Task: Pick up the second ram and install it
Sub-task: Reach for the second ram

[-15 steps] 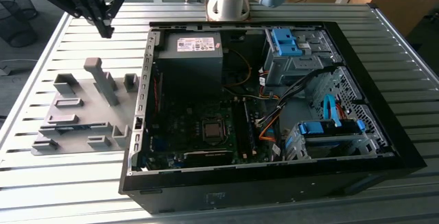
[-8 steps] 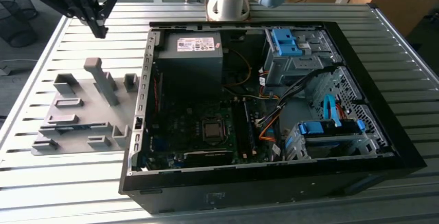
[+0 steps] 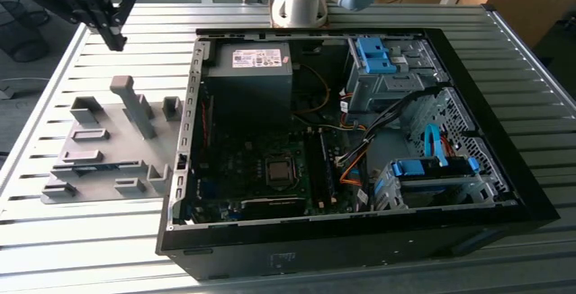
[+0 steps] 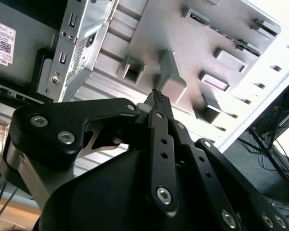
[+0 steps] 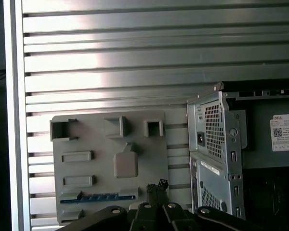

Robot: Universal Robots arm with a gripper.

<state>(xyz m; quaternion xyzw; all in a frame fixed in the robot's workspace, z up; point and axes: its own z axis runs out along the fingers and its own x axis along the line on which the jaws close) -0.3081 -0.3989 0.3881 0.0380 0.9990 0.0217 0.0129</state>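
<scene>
The second ram point(image 5: 98, 197) is a thin blue-green strip lying on edge in a long slot of the grey fixture plate point(image 5: 96, 144). My gripper point(image 5: 156, 186) hovers above the table near that plate, apart from the ram, its two dark fingers pressed together with nothing between them. In the exterior view the gripper point(image 3: 115, 43) hangs high over the far-left table, beyond the fixture point(image 3: 99, 122). The second wrist view has the shut gripper point(image 4: 157, 96) pointing toward the fixture's blocks point(image 4: 183, 48).
An open black computer case point(image 3: 360, 226) lies to the exterior view's right of the fixture, with a grey power supply point(image 3: 250, 71), motherboard point(image 3: 270, 172) and blue drive-bay clips point(image 3: 373, 54). The arm's base point(image 3: 301, 4) stands behind the case. The table is ribbed metal.
</scene>
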